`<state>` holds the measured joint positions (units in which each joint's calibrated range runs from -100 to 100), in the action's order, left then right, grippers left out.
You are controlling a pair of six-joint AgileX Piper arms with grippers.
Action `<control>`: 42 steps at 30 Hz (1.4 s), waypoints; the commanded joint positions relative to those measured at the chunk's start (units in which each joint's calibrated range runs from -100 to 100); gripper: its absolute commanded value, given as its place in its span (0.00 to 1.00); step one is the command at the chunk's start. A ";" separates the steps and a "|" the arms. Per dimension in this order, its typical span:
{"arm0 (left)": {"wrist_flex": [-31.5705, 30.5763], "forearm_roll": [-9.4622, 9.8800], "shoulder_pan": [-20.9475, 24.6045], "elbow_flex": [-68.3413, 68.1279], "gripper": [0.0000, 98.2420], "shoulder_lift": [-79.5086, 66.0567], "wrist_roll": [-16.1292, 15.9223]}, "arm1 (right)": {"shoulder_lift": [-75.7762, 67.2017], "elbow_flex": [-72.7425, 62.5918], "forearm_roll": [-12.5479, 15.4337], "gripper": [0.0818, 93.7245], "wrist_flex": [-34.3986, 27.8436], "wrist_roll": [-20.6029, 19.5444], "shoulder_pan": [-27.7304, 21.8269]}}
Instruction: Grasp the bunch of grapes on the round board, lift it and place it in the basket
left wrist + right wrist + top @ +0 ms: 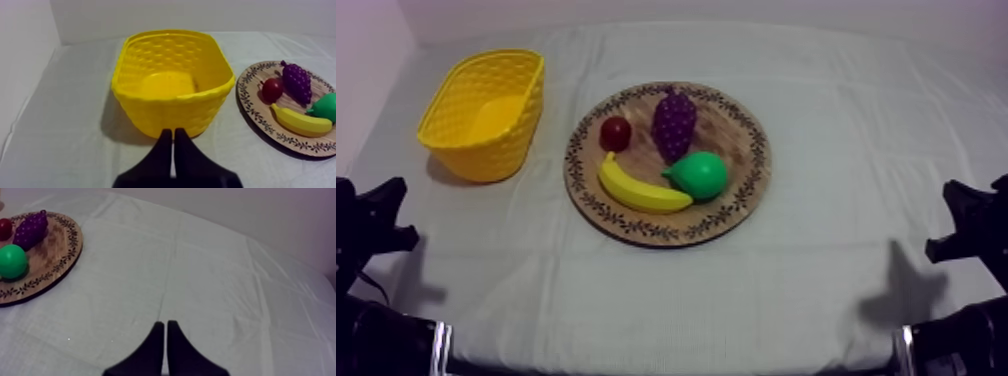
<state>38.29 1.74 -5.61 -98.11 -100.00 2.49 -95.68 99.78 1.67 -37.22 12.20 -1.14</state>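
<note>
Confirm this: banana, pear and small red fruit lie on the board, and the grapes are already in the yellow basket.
Wrong: the grapes lie on the board too, with the banana, pear and small red fruit; the top view shows the yellow basket empty.

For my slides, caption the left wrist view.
Shut left gripper facing the yellow basket; bunch of grapes on the wooden board beside it.

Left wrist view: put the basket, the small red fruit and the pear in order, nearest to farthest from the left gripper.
1. The yellow basket, directly in front of the left gripper.
2. The small red fruit, on the side of the board nearest the basket.
3. The pear, farther across the board, on the side away from the basket.
</note>
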 commanded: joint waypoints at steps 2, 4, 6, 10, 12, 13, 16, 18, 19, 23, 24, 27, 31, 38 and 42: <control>-4.25 0.28 0.58 -1.33 0.00 0.00 -2.16 | 0.00 -0.01 -0.03 0.00 0.04 -0.02 -0.01; -4.25 0.28 0.58 -1.33 0.00 0.00 -2.14 | 0.00 -0.01 -0.03 0.00 0.04 -0.02 -0.01; -4.25 0.28 0.58 -1.33 0.00 0.00 -2.12 | 0.00 -0.01 -0.03 0.00 0.04 -0.02 -0.01; -4.25 0.28 0.53 -1.33 0.00 0.00 -2.08 | 0.00 -0.01 -0.03 0.00 0.04 -0.02 -0.01; -4.25 0.28 0.52 -1.33 0.00 0.00 -2.09 | 0.00 -0.01 -0.03 0.00 0.04 -0.02 -0.01; -4.25 0.28 0.52 -1.33 0.00 0.00 -2.15 | 0.00 -0.01 -0.03 0.00 0.04 -0.02 -0.01; -4.25 0.28 0.51 -1.33 0.00 0.00 -2.32 | 0.00 -0.01 -0.03 0.00 0.04 -0.02 -0.01; -4.25 0.28 0.51 -1.33 0.00 0.00 -2.52 | 0.00 -0.01 -0.03 0.00 0.04 -0.02 -0.01; -4.25 0.27 0.51 -1.33 0.00 0.00 -2.61 | 0.00 -0.01 -0.03 0.00 0.04 -0.02 -0.01; -4.25 0.24 0.55 -1.33 0.00 0.03 -2.82 | 0.00 -0.01 -0.03 0.00 0.04 -0.02 -0.01; -4.33 0.20 0.63 -1.33 0.00 0.15 -2.80 | 0.00 -0.01 -0.03 0.00 0.04 -0.02 -0.01; -5.24 0.07 0.86 -1.18 0.00 1.64 -2.79 | 0.00 -0.01 -0.03 0.00 0.04 -0.02 -0.01; -6.57 0.01 0.62 0.98 0.00 5.37 -3.04 | 0.00 -0.01 -0.03 0.00 0.04 -0.02 -0.01; -7.55 0.15 -0.31 9.76 0.00 13.67 -3.23 | 0.00 -0.01 -0.03 0.00 0.04 -0.02 -0.01; -7.63 0.10 -1.36 16.72 0.00 19.69 -3.37 | 0.00 -0.01 -0.03 0.00 0.04 -0.02 -0.01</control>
<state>30.58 1.88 -6.81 -85.07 -83.19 -0.89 -95.68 99.78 1.62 -37.14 12.20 -1.14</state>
